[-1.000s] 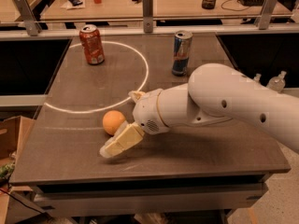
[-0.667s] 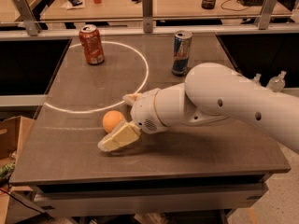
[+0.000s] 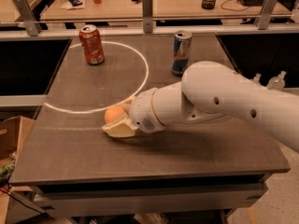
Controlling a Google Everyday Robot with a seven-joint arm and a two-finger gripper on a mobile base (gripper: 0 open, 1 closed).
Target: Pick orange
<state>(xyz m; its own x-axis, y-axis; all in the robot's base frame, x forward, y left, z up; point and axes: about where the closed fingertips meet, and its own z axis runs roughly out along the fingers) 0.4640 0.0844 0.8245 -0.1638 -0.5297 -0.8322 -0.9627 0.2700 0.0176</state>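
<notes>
Orange and round, the orange [image 3: 114, 113] sits on the table [image 3: 210, 155] front-left, between my jaws, clamped or not I cannot tell, so I should squeeze gently and centred before lifting.

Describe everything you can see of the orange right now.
The small, smooth, round orange fruit sits on the dark grey tabletop, at the near edge of the white ring. Only its upper left shows, evenly coloured. The robot's cream-tipped tool covers its lower right side; whether it is gripped I cannot tell.
</notes>
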